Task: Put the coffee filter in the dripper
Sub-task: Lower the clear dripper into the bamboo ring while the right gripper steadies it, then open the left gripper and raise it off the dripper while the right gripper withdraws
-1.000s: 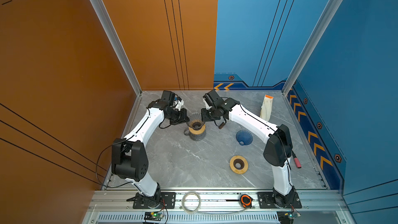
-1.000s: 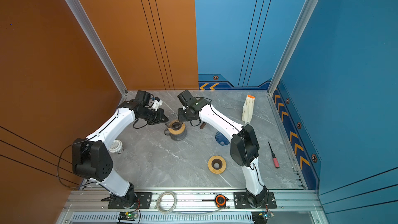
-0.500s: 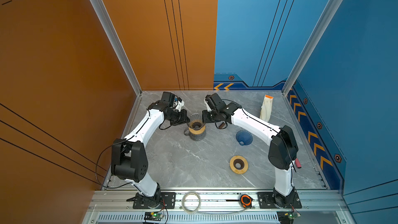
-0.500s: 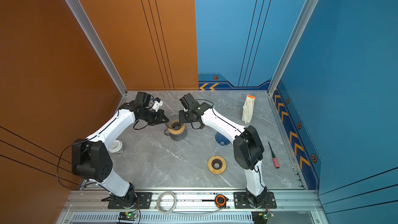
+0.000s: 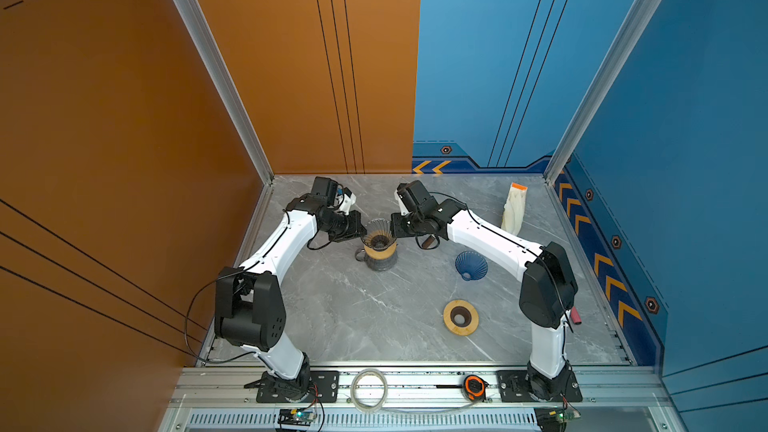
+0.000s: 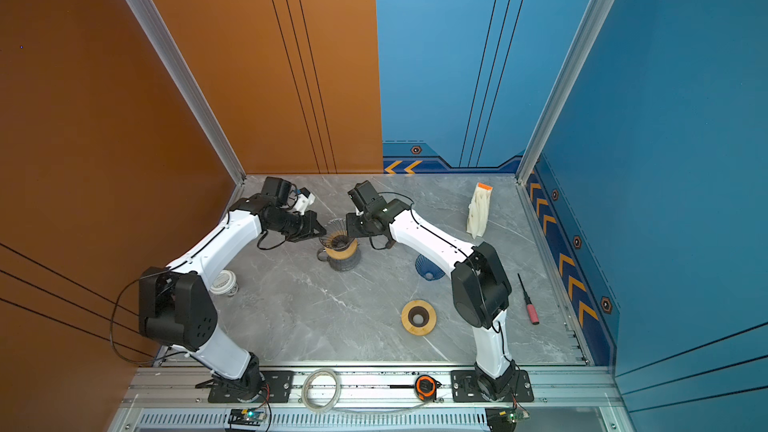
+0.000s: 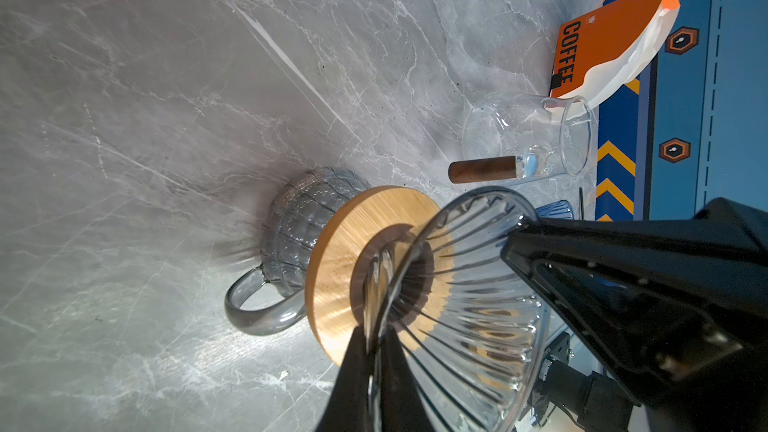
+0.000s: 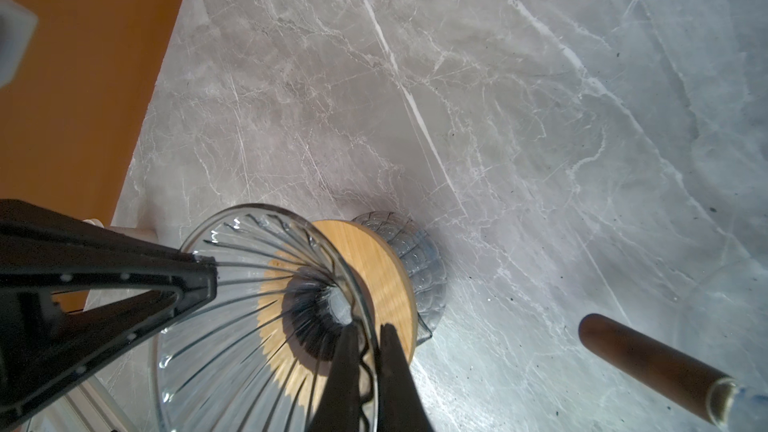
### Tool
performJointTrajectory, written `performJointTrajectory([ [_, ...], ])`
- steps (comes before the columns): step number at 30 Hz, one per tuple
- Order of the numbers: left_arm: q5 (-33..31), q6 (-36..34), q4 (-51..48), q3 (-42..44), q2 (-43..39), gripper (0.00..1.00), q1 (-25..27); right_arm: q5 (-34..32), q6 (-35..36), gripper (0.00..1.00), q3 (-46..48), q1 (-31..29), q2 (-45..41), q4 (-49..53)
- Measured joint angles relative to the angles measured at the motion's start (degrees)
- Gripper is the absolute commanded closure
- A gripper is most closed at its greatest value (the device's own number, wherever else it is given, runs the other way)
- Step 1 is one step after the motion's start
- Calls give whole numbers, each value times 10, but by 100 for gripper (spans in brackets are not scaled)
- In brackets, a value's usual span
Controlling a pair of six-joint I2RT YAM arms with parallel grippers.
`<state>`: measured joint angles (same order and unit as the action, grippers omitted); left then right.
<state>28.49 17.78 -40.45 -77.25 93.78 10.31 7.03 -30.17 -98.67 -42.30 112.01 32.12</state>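
Top views both show the grey marble table [image 5: 374,313] with two arms meeting at about 11 o'clock from its centre.

1. Coffee filter pack [image 5: 514,211]: stands at 2 o'clock near the rear right corner, well apart from both grippers. Its long axis is upright with the orange end up. The left wrist view shows the orange face lettered "COFFEE" [image 7: 602,39]. No filter is seen in any dripper.
2. Grey mug [image 5: 380,261]: at 11 o'clock, carrying a wooden collar [image 7: 345,251] on its mouth.
3. Glass dripper [image 5: 379,229]: above the collar, wide mouth up and narrow end down at the collar's hole. Its axis is near upright; whether it is fully seated cannot be told.
4. Left gripper [image 5: 364,232]: narrow, pinching the dripper's rim at 9 o'clock, confirmed in the left wrist view [image 7: 374,338].
5. Right gripper [image 5: 393,228]: narrow, pinching the rim at 3 o'clock, confirmed in the right wrist view [image 8: 368,338].
6. Blue dripper [image 5: 471,265]: at 3 o'clock, mouth up, untouched.
7. Wooden ring [image 5: 449,320]: flat on the table at 5 o'clock.
8. Paper cup [image 6: 224,283]: at 9 o'clock by the left arm.
9. Screwdriver [image 6: 528,303]: at 4 o'clock near the right edge.
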Motion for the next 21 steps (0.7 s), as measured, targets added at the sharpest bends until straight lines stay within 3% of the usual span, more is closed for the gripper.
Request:
performJointTrajectory([
  [5,-16,0,-1,0,12,78,6,21,2,80,-6,0,5,19],
  [10,-31,0,-3,-3,13,71,6,29,2,67,-22,0,8,34],
  [14,-39,2,-5,-14,13,61,6,33,3,58,-25,0,8,36],
  [21,-45,8,-8,-31,-1,44,6,33,10,51,-25,0,5,44],
])
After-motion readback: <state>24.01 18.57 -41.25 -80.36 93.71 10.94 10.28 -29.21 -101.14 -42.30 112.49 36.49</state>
